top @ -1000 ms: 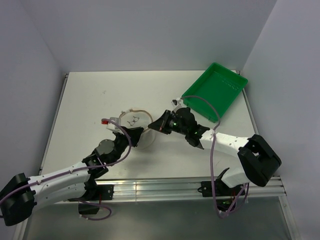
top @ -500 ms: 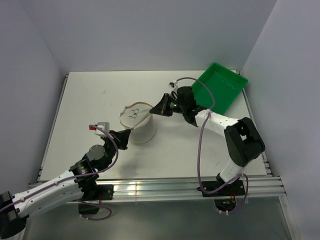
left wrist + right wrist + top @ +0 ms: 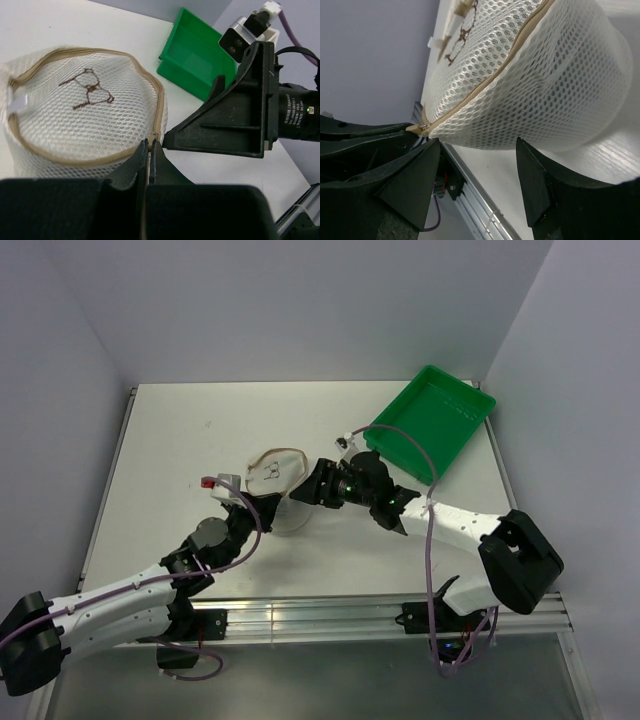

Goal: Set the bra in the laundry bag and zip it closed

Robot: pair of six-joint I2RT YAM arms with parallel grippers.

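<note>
The laundry bag [image 3: 272, 476], a round white mesh drum with a tan zipped rim, stands on the table mid-left. My left gripper [image 3: 262, 506] is at its near side, shut on the tan zipper pull [image 3: 154, 136] at the rim. My right gripper [image 3: 306, 491] stands open just right of the bag, nothing between its fingers. In the right wrist view the mesh wall [image 3: 535, 75] bulges just above its open jaws [image 3: 477, 149]. The pull [image 3: 416, 128] runs into the left gripper's fingers [image 3: 370, 134]. The bra is hidden; no black fabric shows through the mesh.
A green plastic tray [image 3: 432, 418] sits at the back right of the table, showing nothing inside. The right arm's body [image 3: 235, 120] stands close beside the left gripper. The table's aluminium front rail [image 3: 330, 612] runs below both arms.
The right gripper, shut at the bag's rim a second ago, now stands open beside it. Both arms have stayed at the bag.
</note>
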